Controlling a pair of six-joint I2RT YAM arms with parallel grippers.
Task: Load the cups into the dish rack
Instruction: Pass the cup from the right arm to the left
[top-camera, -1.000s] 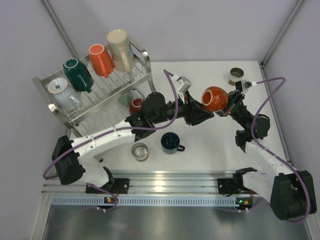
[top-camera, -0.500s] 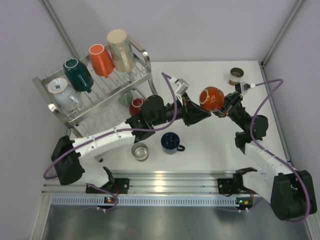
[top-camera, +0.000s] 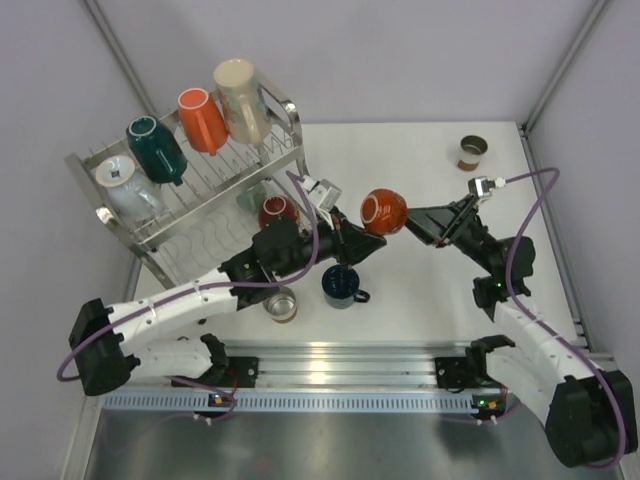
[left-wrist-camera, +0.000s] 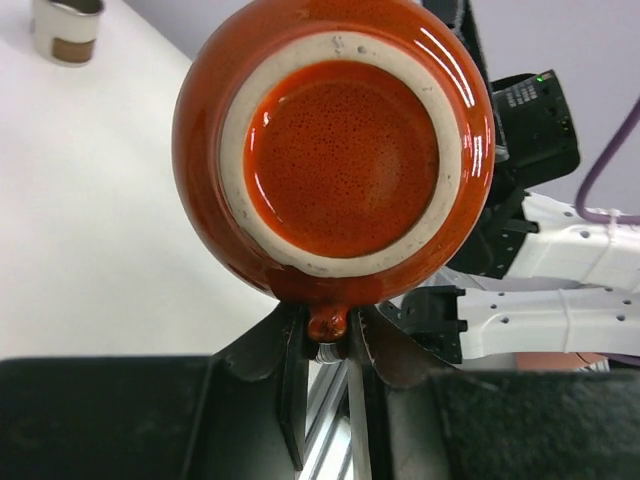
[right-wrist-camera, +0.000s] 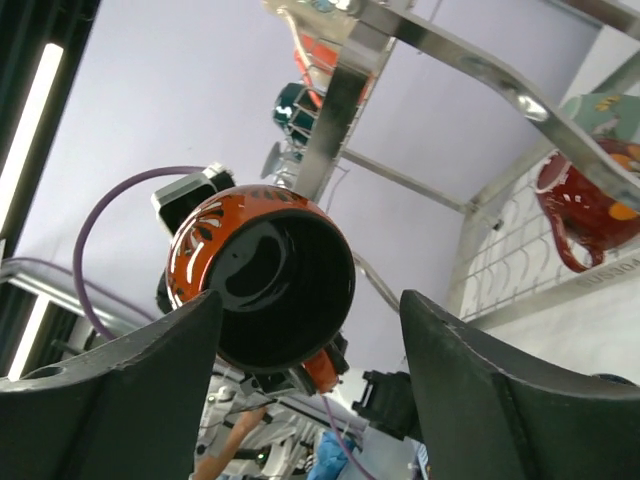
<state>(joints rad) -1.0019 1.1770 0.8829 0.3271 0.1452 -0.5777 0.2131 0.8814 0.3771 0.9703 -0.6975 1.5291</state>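
1 overhead view looks down; 2 wrist views face 1 orange mug (left-wrist-camera: 340, 160) closely from opposite sides.

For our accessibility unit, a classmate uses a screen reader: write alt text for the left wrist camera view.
A glossy orange-red mug fills the view bottom-first, its handle pinched between the left tool's dark fingers. Behind it lie a white table, a small brown-banded cup at the top left, and the right arm at the right.
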